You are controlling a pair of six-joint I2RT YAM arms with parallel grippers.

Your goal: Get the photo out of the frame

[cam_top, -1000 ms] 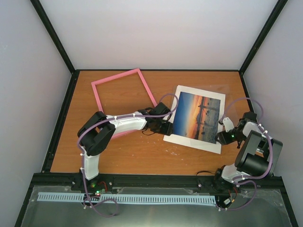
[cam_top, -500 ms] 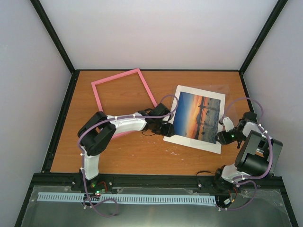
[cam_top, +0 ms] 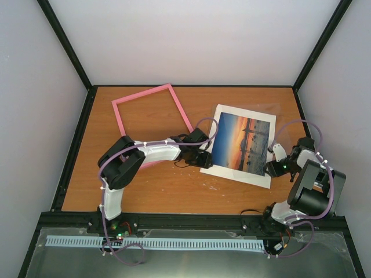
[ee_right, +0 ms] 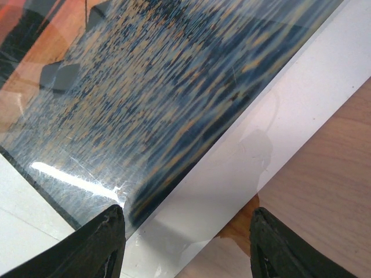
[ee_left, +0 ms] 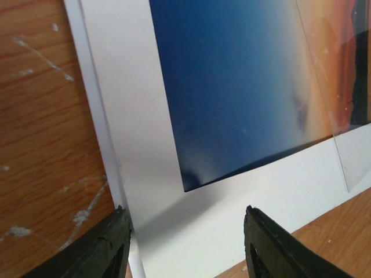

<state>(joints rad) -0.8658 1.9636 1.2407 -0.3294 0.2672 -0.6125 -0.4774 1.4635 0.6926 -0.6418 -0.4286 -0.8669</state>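
Only the left arm's elbow has shifted a little. Left gripper (ee_left: 185, 234) and right gripper (ee_right: 186, 234) stand open at opposite edges of the white-margined sunset photo (cam_top: 243, 142), which lies flat on the table (cam_top: 168, 191), unmoved, apart from the pink frame (cam_top: 145, 94) farther back.

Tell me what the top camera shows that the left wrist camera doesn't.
Only the top view: the pink frame, lying empty and apart from the photo, and the right arm. Only the left wrist view: the left fingers spread open over the photo's white margin, and a clear sheet overlapping the print. Both: the photo and the wooden table.
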